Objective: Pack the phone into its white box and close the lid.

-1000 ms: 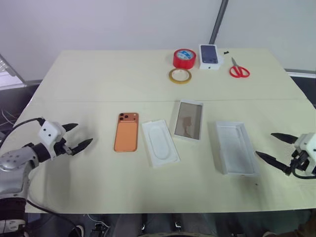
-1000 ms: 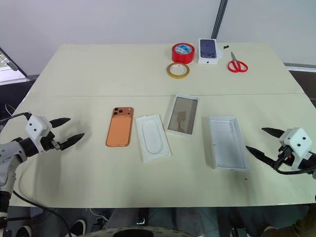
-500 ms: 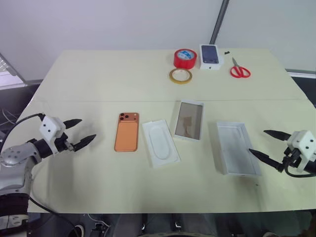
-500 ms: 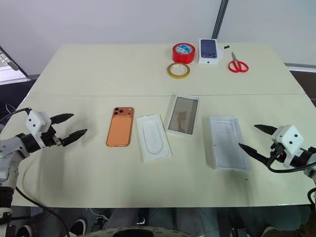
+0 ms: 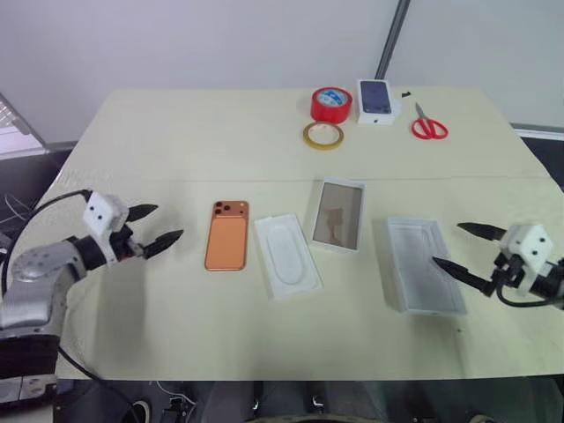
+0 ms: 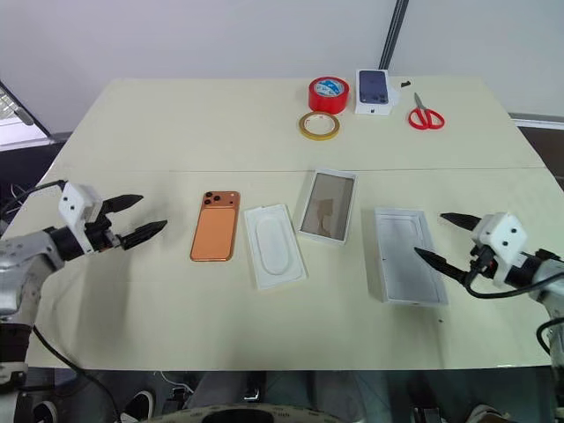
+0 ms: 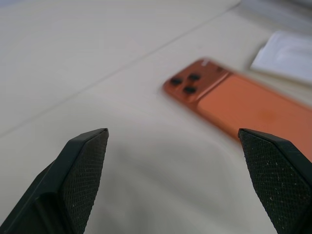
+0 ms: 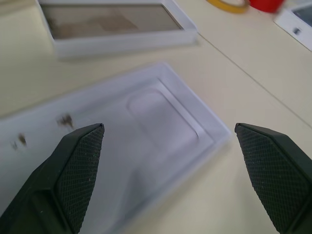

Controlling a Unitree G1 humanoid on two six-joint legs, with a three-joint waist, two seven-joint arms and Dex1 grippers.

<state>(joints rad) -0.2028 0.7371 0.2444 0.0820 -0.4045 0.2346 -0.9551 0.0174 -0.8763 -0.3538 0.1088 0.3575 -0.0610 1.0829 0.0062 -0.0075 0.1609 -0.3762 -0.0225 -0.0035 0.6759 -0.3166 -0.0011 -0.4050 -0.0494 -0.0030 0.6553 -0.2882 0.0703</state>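
A: Handling first, largest part down. What does the lid (image 5: 423, 264) call for?

B: One lid, lying hollow side up on the worktop (image 5: 176, 132), just ahead of the right fingers (image 6: 445, 241), which stand spread wide and empty; the lower fingertip is over the lid's near rim. Judged light, thin-walled cardboard: it would flex if squeezed hard. Take it across the two long rims.

A: The white box (image 5: 337, 215)?

B: One tray, beyond the lid from the right fingers, grey-brown floor showing. Light and fairly stiff; probably best left in place and loaded where it lies.

A: The insert (image 5: 286, 256)?

B: One flat white insert with an oval recess, between the tray and the phone. Very light.

A: The phone (image 5: 226, 235)?

B: One, lying back up, camera bump at the far end, near the left fingers (image 5: 155, 224) and not touched by them. Those fingers are spread and empty too. Judged rigid, heavier than the cardboard, smooth and likely slippery. Grip across the long edges near the middle.

A: Other items?

B: Two tape rolls (image 5: 326, 116), one pair of scissors (image 5: 427, 125), one small printed box (image 5: 374, 99), well beyond both pairs of fingers.
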